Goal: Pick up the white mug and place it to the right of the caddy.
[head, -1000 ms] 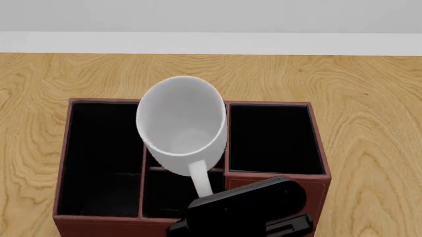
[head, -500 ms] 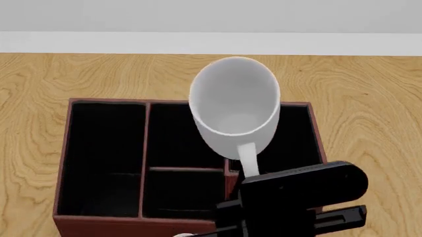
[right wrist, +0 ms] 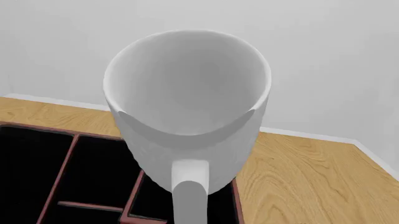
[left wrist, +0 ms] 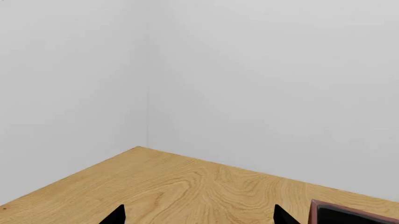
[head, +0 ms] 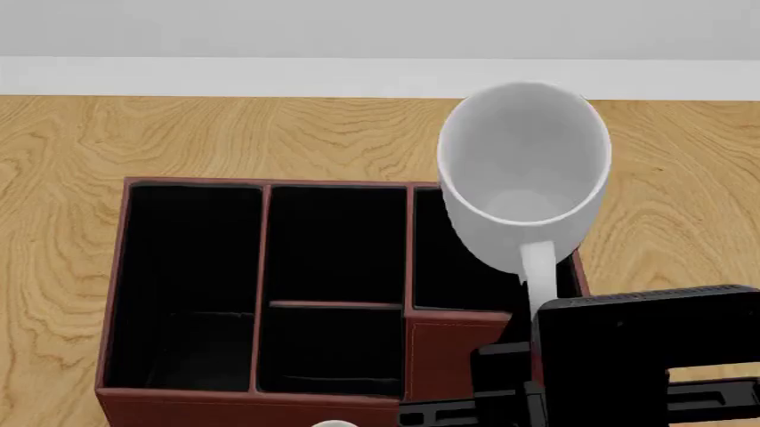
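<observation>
White mug [head: 524,169] hangs by its handle from my right gripper [head: 558,351] above the caddy's [head: 178,267] right edge; my left fingers [left wrist: 115,215] spread wide.

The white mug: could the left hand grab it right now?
Probably not. The left hand faces bare table and wall off to the side, while the white mug hangs above the caddy, held by the right hand.

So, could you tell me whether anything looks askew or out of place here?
Only the white mug: it hangs tilted in the air over the caddy's right edge, carried by its handle by the right gripper. No spill or damage shows.
</observation>
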You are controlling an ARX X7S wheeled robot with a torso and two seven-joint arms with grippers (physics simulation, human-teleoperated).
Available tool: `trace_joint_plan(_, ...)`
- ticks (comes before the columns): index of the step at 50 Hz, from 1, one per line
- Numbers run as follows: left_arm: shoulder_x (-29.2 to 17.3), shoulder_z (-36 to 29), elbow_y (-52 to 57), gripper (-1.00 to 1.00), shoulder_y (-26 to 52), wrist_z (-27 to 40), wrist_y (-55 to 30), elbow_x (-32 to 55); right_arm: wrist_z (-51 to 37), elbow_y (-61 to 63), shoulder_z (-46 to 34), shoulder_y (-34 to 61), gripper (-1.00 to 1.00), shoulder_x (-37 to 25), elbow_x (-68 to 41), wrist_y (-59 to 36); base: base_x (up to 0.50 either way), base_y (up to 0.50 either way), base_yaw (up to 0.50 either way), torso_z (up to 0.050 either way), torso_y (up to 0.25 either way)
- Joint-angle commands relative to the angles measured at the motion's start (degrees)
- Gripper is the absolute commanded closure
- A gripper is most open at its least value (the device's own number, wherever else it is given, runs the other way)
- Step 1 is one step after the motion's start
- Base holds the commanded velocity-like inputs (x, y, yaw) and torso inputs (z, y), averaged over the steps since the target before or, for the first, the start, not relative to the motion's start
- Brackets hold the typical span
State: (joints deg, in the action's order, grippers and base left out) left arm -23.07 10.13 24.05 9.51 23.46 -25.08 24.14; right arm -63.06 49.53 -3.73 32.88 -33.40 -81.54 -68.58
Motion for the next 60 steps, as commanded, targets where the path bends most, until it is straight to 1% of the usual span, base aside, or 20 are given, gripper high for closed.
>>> trace_joint_plan(1,-0.11,-0.25,0.29,-1.0,-0.06,0.18,-0.12,0.03,-3.94,0.1,4.3,1.24,1.0,-4.07,-6.07,0.38,0.0,0.0,0.0,0.0,0.0)
trace_joint_plan(19,-0.3,-0.54,0.32,-1.0,-0.03,0.45,-0.16,0.01,-8.29,-2.06,8.44,1.74,1.0,-11.7,-14.54,1.94,0.0,0.0,0.0,0.0,0.001)
trace_joint_plan(24,-0.31,-0.71,0.11,-1.0,0.04,0.46,-0.03,-0.08,-7.52,-2.4,9.81,0.56,1.0,-12.76,-14.3,2.27,0.0,0.0,0.0,0.0,0.0)
trace_joint_plan(29,-0.32,-0.78,-0.17,-1.0,0.11,0.49,0.15,-0.17,-8.55,-2.42,11.36,0.54,1.0,-15.17,-17.02,3.0,0.0,0.0,0.0,0.0,0.002)
trace_joint_plan(37,-0.38,-0.74,-0.17,-1.0,0.06,0.58,0.18,-0.04,-7.59,-3.41,13.64,-0.11,1.0,-17.18,-18.49,3.84,0.0,0.0,0.0,0.0,0.0)
trace_joint_plan(47,-0.45,-1.07,-0.26,-1.0,0.1,0.69,0.18,-0.14,-5.14,-5.26,16.72,-3.18,1.0,-18.66,-16.98,3.86,0.0,0.0,0.0,0.0,0.001)
trace_joint_plan(60,-0.6,-0.99,-0.34,-1.0,0.02,0.79,0.31,-0.02,-2.24,-7.37,19.04,-6.38,1.0,-18.97,-14.23,3.9,0.0,0.0,0.0,0.0,0.0)
